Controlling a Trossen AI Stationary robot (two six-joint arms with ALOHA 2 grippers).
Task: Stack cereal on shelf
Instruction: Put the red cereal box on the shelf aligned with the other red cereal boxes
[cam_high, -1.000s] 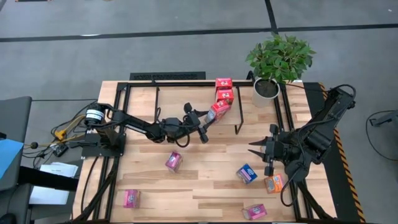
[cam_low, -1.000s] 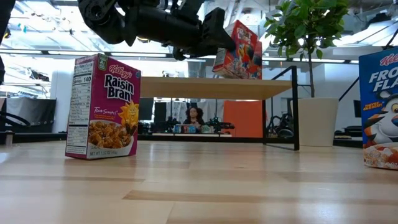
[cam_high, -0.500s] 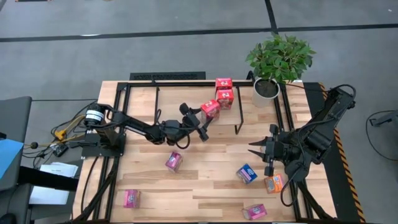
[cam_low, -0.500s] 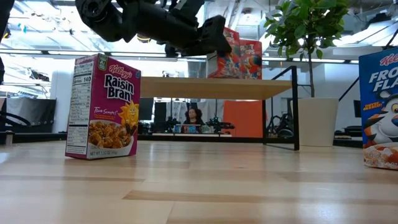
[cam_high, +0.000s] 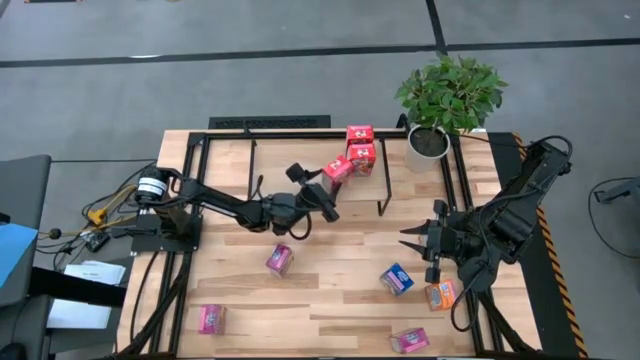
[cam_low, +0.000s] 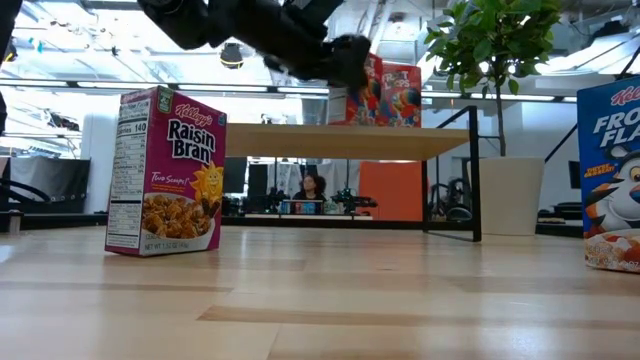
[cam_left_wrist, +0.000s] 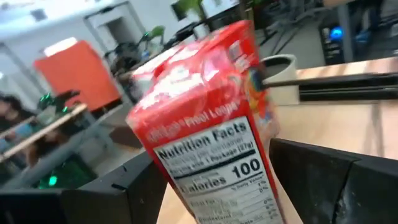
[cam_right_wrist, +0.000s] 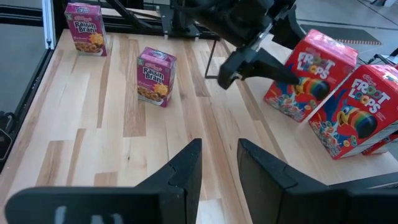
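- Cereal goes on the low black-tube shelf with a light wooden board (cam_high: 300, 150), which fills the upper middle of the high view; three red printed cardboard cereal boxes stand there in a line running toward the board's right end.
- Nearest of them, the third red cardboard box (cam_high: 338, 169), sits on the board touching the second red box (cam_high: 362, 155), presumably so the row packs tight.
- Left gripper (cam_high: 322, 196) reaches in from the left, its jaws spread wide on either side of that box; in the left wrist view the fingers (cam_left_wrist: 323, 180) stand clear of the carton (cam_left_wrist: 211, 143), so it looks let go, though contact on the hidden side cannot be ruled out.
- Right gripper (cam_high: 412, 240) waits at centre right of the high view, fingers (cam_right_wrist: 180, 174) part-open with nothing between them.
- Five boxes lie on the tabletop in the lower half: magenta cartons (cam_high: 280, 259), (cam_high: 210, 318), (cam_high: 408, 340) and orange-and-blue ones (cam_high: 397, 279), (cam_high: 440, 294); one orange-and-blue box shows at the right edge of the low view (cam_low: 610, 175).
- Green potted plant (cam_high: 445, 100) stands just beyond the shelf's right end, limiting room there.
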